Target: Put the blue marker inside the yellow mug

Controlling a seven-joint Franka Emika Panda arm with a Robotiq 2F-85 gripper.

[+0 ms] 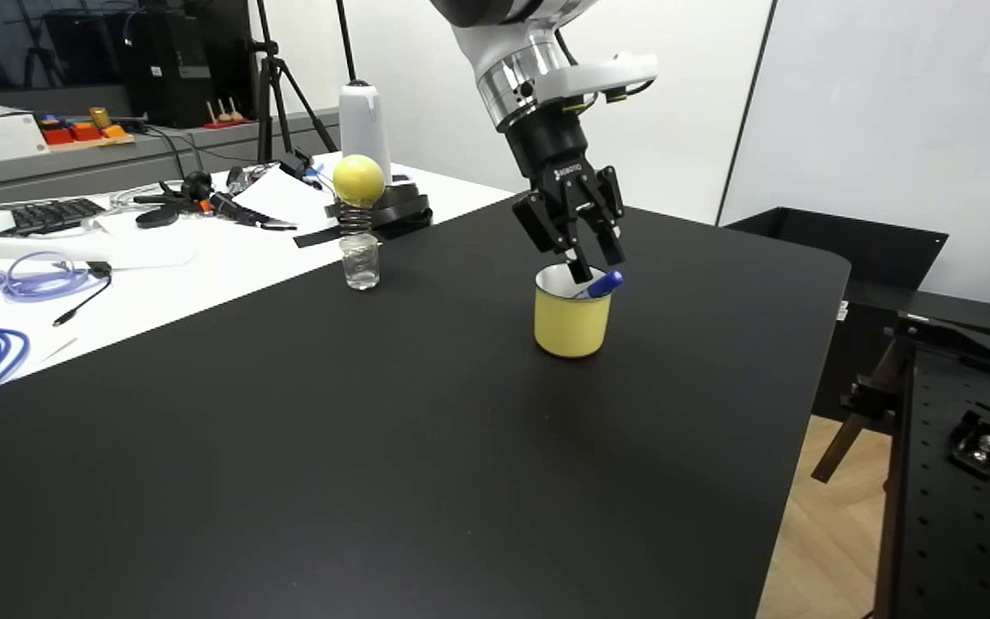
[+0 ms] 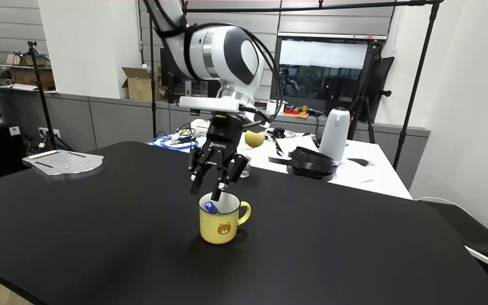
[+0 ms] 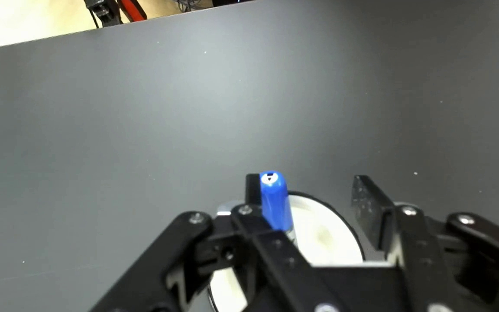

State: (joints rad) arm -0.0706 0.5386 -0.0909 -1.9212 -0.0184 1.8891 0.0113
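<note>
Gripper [image 2: 205, 193]. Black, fitted to a white and grey arm [image 2: 231, 55]. White lettering [image 2: 218, 145] on the body reads ROBOTIQ in an exterior view. Fingers [image 3: 373, 212] spread well apart, over the mouth of the yellow mug [image 2: 209, 232]; one fingertip overlaps the opening in both exterior views.

Blue marker [image 1: 605, 284]. Blue end, pale barrel. Set inside the mug, tilted, blue end uppermost near the rim. Close below the gripper; in the wrist view, shown between the two fingers, just beside the one at picture left; whether they touch cannot be told. Tip bears a white disc with a dark mark, too small to read.

Mug. Upright, dark rim, pale interior. Handle [image 2: 246, 214] and brown animal-face motif [image 2: 224, 228] visible in an exterior view only.

Worktop [image 1: 332, 481]. Black. Mug stands well in from the rounded corner at right of an exterior view.

Clear glass [image 1: 362, 265], spring [image 1: 355, 219] and yellow ball [image 1: 357, 180]. Stacked near the worktop edge beside the white table [image 1: 155, 292]. Spring distinguishable in an exterior view only.

Grey slotted plate [image 2: 68, 163]. At the worktop's far left edge, in an exterior view only.

Red item [image 3: 132, 9], unidentified. Past the worktop's top edge, in the wrist view only.
</note>
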